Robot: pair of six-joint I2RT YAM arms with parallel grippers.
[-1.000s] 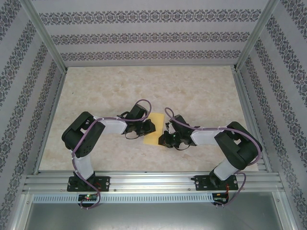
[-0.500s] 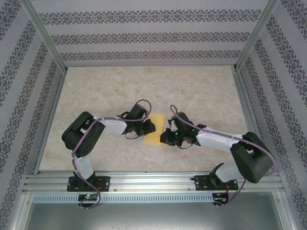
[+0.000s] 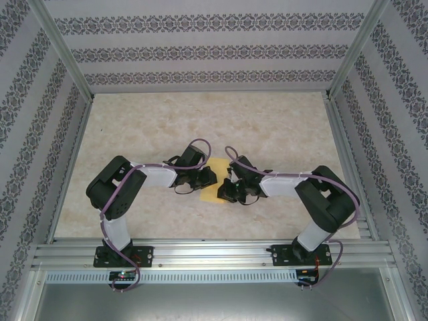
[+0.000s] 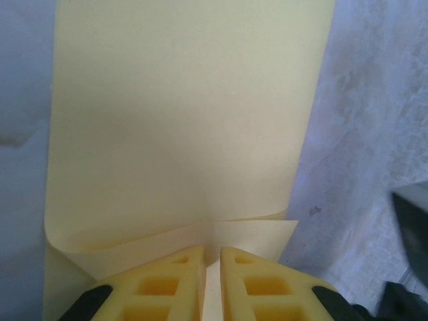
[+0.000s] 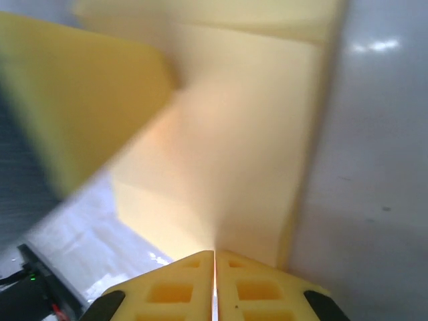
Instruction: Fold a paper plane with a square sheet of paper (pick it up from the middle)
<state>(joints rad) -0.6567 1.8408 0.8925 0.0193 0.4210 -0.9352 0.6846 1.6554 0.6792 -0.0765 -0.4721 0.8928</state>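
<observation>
Dead centre of the top view, the square sheet of paper [image 3: 212,196] lies partly folded between both arms, left gripper [image 4: 212,264] nearly closed at its folded end, right gripper [image 5: 214,264] clamped tight at its edge, so I'd pin left and crease slowly, edges lined up.

Top view: tabletop [image 3: 200,120] w/ pale beige marble-look surface, under soft, even light. Back wall [image 3: 214,53] runs across the top of the frame, w/ left wall [image 3: 27,120] and right wall [image 3: 401,120] at the sides. All three are white w/ horizontal bands of dark floral print alternating w/ plain stripes. Two alu. posts rise from the far table corners, one toward upper left [image 3: 63,50], one toward upper right [image 3: 358,47]. Lower frame: slotted alu. rail [image 3: 214,254] spans the width. Below it sits a perforated strip [image 3: 214,275], then a plain grey sheet [image 3: 214,301] at the bottom edge, prob. metal. Wrist views: same marbled surface, blurred, bluish-white.
</observation>
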